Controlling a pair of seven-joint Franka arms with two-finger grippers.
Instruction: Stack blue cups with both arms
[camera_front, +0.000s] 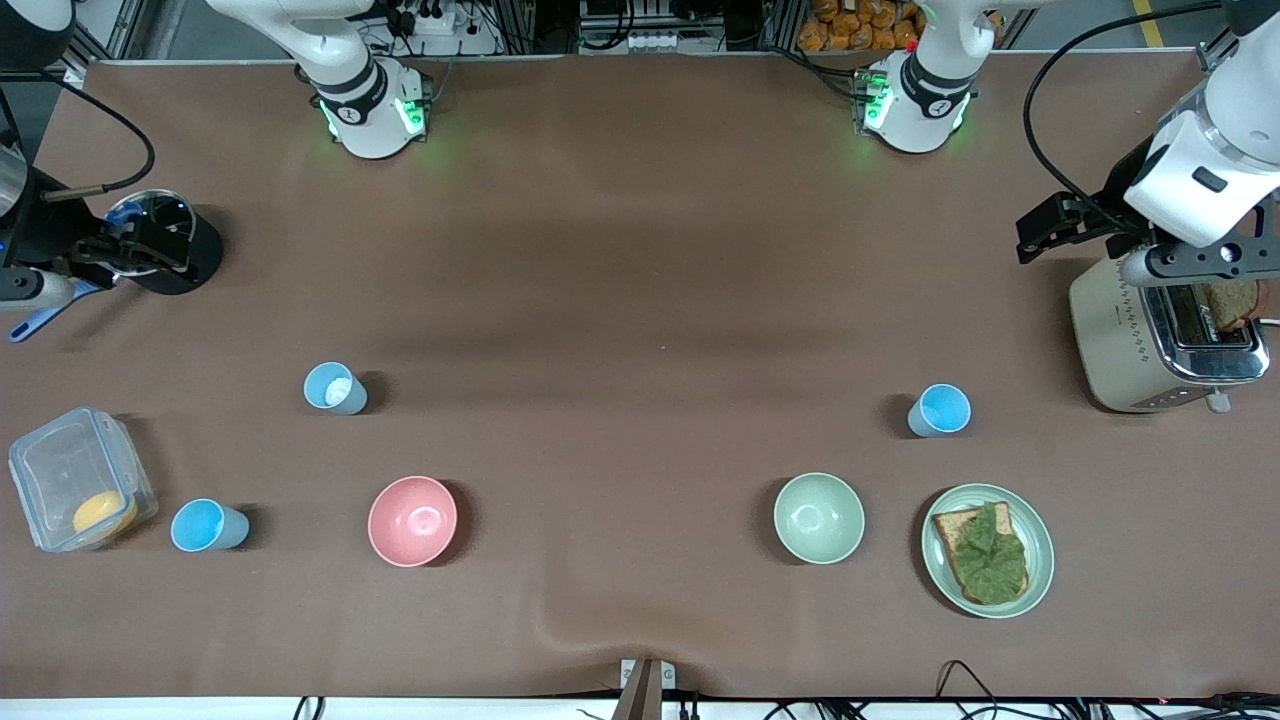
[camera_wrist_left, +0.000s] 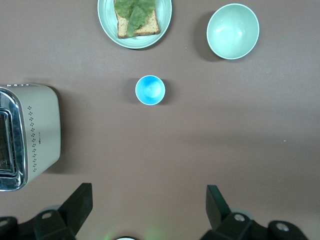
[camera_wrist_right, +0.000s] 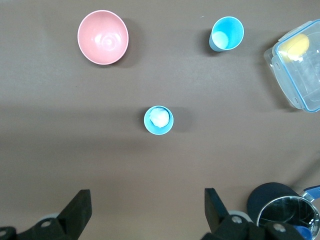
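both grippers spread wide, empty: left gripper (camera_wrist_left: 147, 210) above blue cup (camera_wrist_left: 150, 90), right gripper (camera_wrist_right: 147, 210) above second blue cup (camera_wrist_right: 159, 120). risk: a finger clips a rim on descent, tipping the light cup. third blue cup (camera_front: 207, 526), lower left in the front view, sits close to the clear container (camera_front: 80, 480).

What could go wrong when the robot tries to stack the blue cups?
The three cups stand far apart, so each trip risks a tip: one near the pink bowl, one beside the plastic box, one close to the toast plate. An arm could bump those neighbours.
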